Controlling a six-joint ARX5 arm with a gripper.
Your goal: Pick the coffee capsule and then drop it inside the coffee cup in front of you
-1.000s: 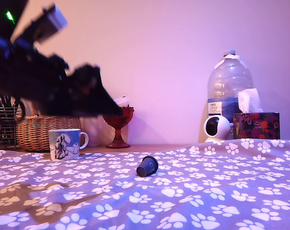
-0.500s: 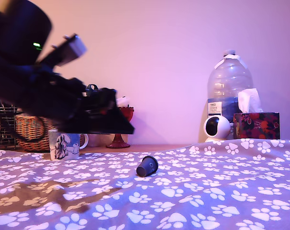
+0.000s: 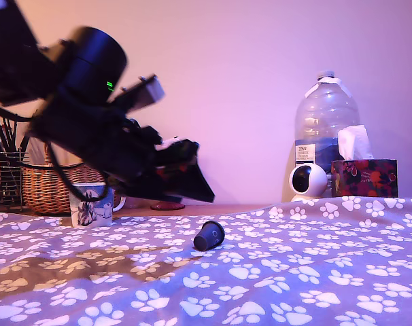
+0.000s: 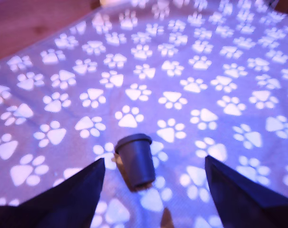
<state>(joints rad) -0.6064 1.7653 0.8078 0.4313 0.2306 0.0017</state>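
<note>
Exterior view: a dark robot arm leans over a paw-print cloth toward a small coffee capsule, with nothing picked up yet.

Seen in the exterior view, the gripper hangs above the capsule and slightly to its left, clear of it. The capsule lies on its side on the purple paw-print cloth. The coffee cup, white with a dog picture, stands farther back at the left, well apart from the capsule, in front of a wicker basket. In the wrist view the two dark fingers stand spread wide, empty, with the capsule lying between them but farther out. The step appears to be the approach. The next move likely calls for lowering until the fingers straddle the capsule, then closing on it.
</note>
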